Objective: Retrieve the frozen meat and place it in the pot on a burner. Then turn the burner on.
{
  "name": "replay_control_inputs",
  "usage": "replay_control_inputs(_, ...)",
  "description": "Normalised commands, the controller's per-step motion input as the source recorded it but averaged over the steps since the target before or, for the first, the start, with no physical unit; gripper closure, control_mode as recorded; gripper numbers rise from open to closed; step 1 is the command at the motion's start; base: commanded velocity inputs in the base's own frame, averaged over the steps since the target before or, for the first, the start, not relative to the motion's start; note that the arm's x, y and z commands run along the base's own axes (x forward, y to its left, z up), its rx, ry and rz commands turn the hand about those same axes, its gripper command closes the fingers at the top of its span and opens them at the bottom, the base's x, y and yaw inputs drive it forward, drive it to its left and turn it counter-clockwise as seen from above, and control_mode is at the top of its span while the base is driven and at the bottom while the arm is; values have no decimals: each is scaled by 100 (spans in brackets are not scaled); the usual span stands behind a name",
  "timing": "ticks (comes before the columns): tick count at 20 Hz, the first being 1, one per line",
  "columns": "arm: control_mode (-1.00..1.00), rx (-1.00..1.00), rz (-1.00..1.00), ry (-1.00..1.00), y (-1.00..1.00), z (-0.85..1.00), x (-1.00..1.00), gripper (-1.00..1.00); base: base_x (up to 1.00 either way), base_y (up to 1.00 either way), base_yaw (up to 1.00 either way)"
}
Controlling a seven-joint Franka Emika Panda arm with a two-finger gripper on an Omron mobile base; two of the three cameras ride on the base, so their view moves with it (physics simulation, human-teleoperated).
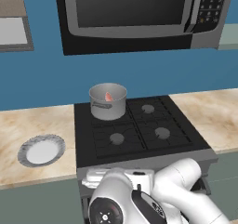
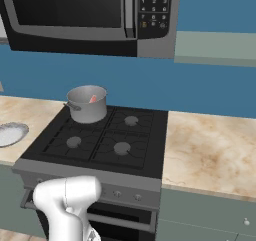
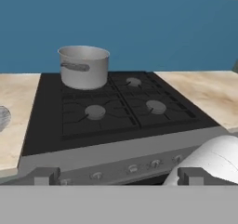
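Fingers (image 3: 116, 176) spread wide, empty, low before knob row (image 3: 125, 168). Reddish-pink frozen meat wedge (image 1: 109, 97) already inside grey brushed-metal saucepan (image 1: 108, 102) on rear-left burner. Likely lining up for knob.

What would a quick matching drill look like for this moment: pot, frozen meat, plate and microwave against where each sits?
Things:
1. pot
2. frozen meat
3. plate
4. microwave

Places:
A. on the counter left of the stove
B. mounted above the stove
C. on the back left burner
D. inside the pot

Pairs: 1-C, 2-D, 3-A, 4-B
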Motion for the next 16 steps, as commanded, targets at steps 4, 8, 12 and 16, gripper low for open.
replay_control_inputs(4,-100,5,10,0,-14,-45,0,-100,0,0,0)
replay_control_inputs(8,-100,3,5,0,-11,-28,0,-100,0,0,0)
replay_control_inputs(12,-100,3,2,0,-13,-34,-2,-100,0,0,0)
replay_control_inputs(16,-100,3,4,0,-17,-46,-10,-100,0,0,0)
